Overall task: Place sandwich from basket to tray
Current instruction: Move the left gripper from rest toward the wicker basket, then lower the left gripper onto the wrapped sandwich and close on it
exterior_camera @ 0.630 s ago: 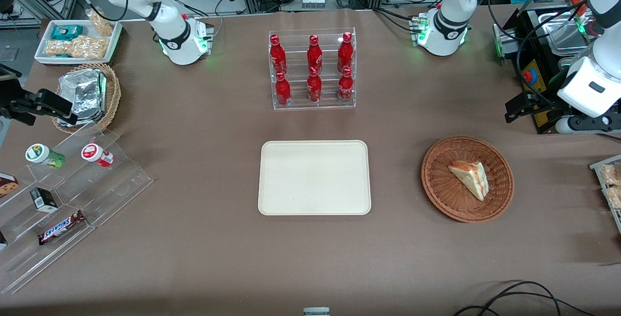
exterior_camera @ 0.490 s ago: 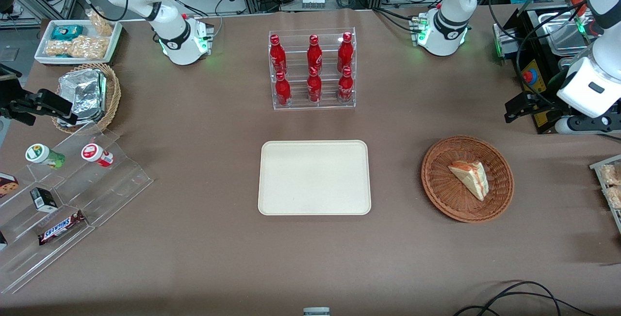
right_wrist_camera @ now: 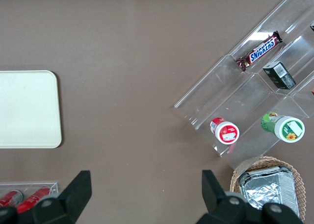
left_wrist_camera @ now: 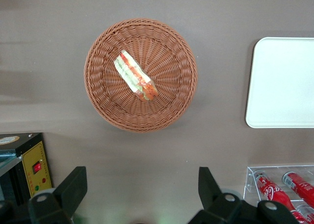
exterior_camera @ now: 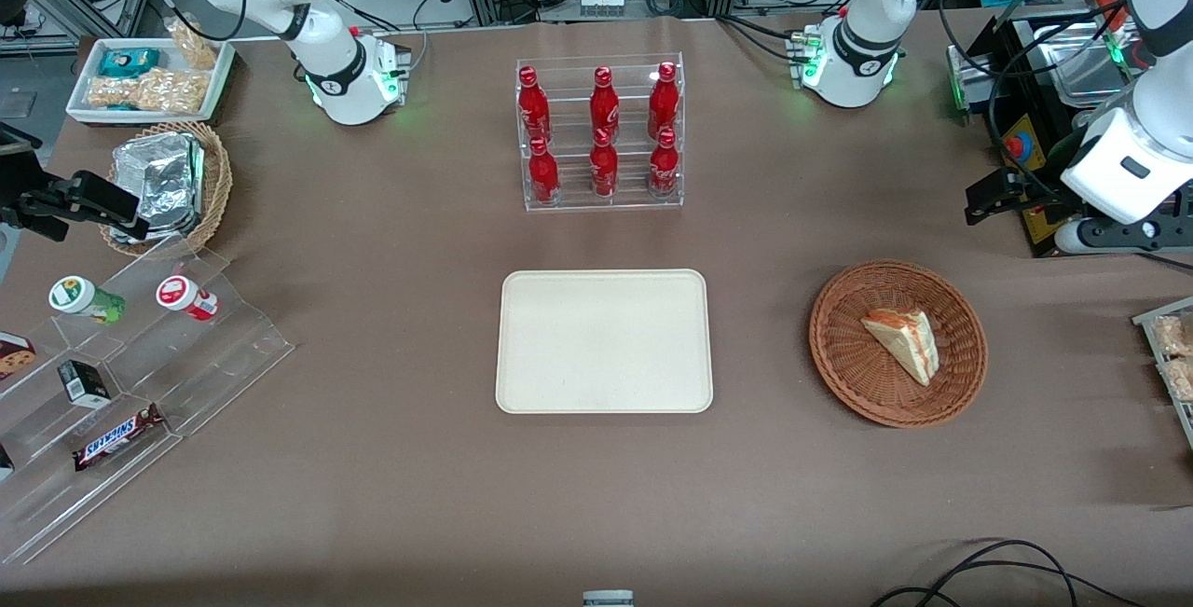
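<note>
The sandwich [exterior_camera: 902, 344], a pale bread wedge with orange-red and green filling, lies in the reddish-brown wicker basket [exterior_camera: 853, 374]. The cream tray [exterior_camera: 604, 341] lies flat at the table's middle, bare. My left gripper [exterior_camera: 992, 195] hangs above the table, farther from the front camera than the basket and apart from it, open and empty. In the left wrist view the sandwich [left_wrist_camera: 135, 75] sits in the basket [left_wrist_camera: 171, 94], the tray [left_wrist_camera: 282, 82] shows beside it, and the gripper [left_wrist_camera: 140, 189] has its fingers spread wide over bare table.
A clear rack of red bottles [exterior_camera: 601, 131] stands farther back than the tray. A black control box [exterior_camera: 1021, 145] and a snack tray [exterior_camera: 1172, 355] sit at the working arm's end. A stepped acrylic shelf [exterior_camera: 140, 374] and a foil-package basket [exterior_camera: 168, 183] lie toward the parked arm's end.
My left gripper and wrist have shifted slightly away from the front camera. The sandwich, basket and tray have not moved.
</note>
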